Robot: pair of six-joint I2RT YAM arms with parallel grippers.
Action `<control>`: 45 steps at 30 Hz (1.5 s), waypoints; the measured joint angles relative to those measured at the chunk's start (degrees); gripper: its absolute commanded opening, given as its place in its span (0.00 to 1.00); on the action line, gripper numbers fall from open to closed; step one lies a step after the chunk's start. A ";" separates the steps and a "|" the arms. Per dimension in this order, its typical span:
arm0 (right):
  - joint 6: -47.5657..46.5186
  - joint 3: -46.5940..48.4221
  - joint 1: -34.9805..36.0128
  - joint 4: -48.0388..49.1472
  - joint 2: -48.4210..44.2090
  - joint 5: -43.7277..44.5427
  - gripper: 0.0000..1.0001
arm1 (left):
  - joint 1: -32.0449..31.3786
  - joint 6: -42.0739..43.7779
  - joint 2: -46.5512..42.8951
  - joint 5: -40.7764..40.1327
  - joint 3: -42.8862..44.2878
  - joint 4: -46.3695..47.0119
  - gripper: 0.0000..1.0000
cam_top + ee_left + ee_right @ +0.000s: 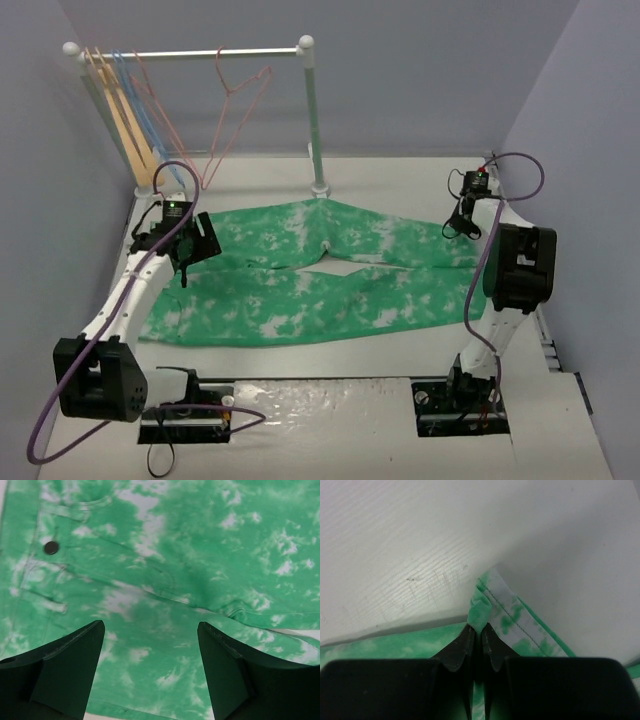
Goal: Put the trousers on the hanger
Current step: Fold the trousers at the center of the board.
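Being pinched at a hem corner by the right tool [480,628], the limp trousers [300,300] are bunching; left tool [149,625] being held released over the waistband.

The green, white-blotched cloth trousers [300,290] are matt woven fabric, softly creased, with raised stitched seams and one dark, dull round button [51,547]. Under the trousers, the white surface [395,555] looks matt, with fine grain lines and light scuffs. Over the trousers, the left claw [150,630] and right claw [480,628] are smooth black plastic with a low sheen. Behind the trousers, the thin pink wire hanger [244,112] looks smooth; the broad tan hangers [128,135] there look wooden.
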 measured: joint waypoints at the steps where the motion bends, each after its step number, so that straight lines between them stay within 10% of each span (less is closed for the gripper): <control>1: 0.23 -0.31 0.51 -0.04 -0.52 0.19 0.00 | -0.76 -0.25 1.10 -0.79 -0.15 1.36 0.71; 15: -1.03 -2.80 3.71 -0.07 -3.51 1.04 0.00 | -0.84 -4.60 24.95 -9.97 0.99 13.85 0.68; 19: -1.39 -2.89 3.64 -0.11 -3.79 1.04 0.00 | -0.20 -5.98 28.01 -10.38 3.95 13.23 0.38; 21: -1.48 -2.91 3.62 -0.09 -3.81 1.08 0.00 | 0.30 -6.91 28.58 -10.25 4.44 13.20 0.07; 23: -1.51 -2.92 3.45 -0.11 -3.81 1.30 0.00 | 0.66 -7.66 28.62 -10.24 4.48 12.83 0.00; 34: -2.71 -1.87 1.39 -1.11 -4.68 3.66 0.00 | 0.95 -9.69 11.72 -6.84 -1.74 1.66 0.01; 41: -3.22 0.29 1.02 -2.24 -4.68 5.98 0.00 | 2.21 -8.62 3.96 -3.88 -4.82 -5.17 0.59; 45: -3.38 0.72 1.00 -2.56 -4.68 6.17 0.00 | 7.45 -6.61 2.88 -3.06 -3.86 -7.06 0.67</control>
